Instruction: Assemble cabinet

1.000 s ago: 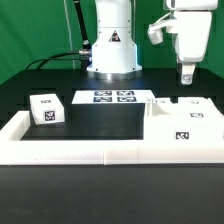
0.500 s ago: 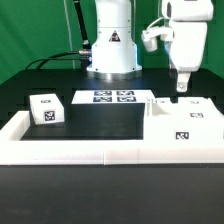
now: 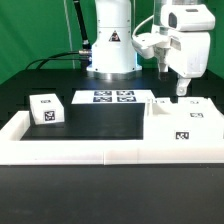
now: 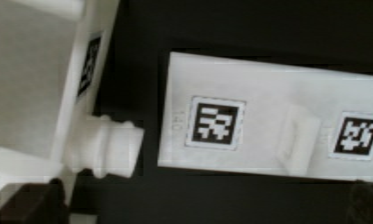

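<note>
The cabinet lies in loose white tagged parts. A small block (image 3: 45, 109) stands at the exterior view's left. The body and flat panels (image 3: 183, 124) lie grouped at the right, against the front rail. My gripper (image 3: 181, 88) hangs just above the far edge of that group and touches nothing. In the wrist view a flat panel (image 4: 254, 120) with two tags lies below, and beside it a white part with a round peg (image 4: 108, 150). My gripper (image 4: 197, 212) is open and empty. Two dark fingertips show at the frame's edge.
The marker board (image 3: 112, 97) lies at the back middle, in front of the robot base (image 3: 111, 45). A low white rail (image 3: 100, 150) borders the black table along the front and both sides. Black cables trail at the back left.
My gripper has come down toward the parts at the right and shifted slightly left. The hand has turned about its wrist. The parts have not moved.
</note>
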`<action>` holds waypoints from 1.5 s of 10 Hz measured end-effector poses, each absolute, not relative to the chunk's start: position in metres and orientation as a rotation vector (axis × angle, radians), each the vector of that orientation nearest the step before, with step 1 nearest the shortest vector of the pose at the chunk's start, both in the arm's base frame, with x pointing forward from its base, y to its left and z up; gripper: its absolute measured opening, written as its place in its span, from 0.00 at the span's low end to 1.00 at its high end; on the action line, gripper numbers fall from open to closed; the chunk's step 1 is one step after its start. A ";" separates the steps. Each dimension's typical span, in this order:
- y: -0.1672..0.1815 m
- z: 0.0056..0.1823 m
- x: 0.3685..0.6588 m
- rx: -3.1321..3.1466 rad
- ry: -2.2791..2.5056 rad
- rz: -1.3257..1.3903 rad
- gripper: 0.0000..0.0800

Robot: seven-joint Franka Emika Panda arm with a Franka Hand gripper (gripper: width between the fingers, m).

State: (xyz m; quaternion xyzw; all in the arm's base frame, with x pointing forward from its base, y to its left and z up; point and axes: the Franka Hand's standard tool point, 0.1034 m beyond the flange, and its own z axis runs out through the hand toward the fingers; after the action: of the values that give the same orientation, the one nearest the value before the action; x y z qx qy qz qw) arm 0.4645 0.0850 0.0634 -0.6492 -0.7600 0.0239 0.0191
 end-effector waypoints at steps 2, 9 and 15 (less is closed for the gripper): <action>0.084 0.063 0.464 -2.016 -2.357 0.076 1.00; 0.074 0.054 0.419 -1.997 -2.344 0.123 1.00; 0.075 0.052 0.420 -2.025 -2.361 0.032 1.00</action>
State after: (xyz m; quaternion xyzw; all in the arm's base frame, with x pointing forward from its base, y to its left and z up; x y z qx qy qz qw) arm 0.4200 0.0755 0.0519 -0.6510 -0.7589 0.0102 0.0157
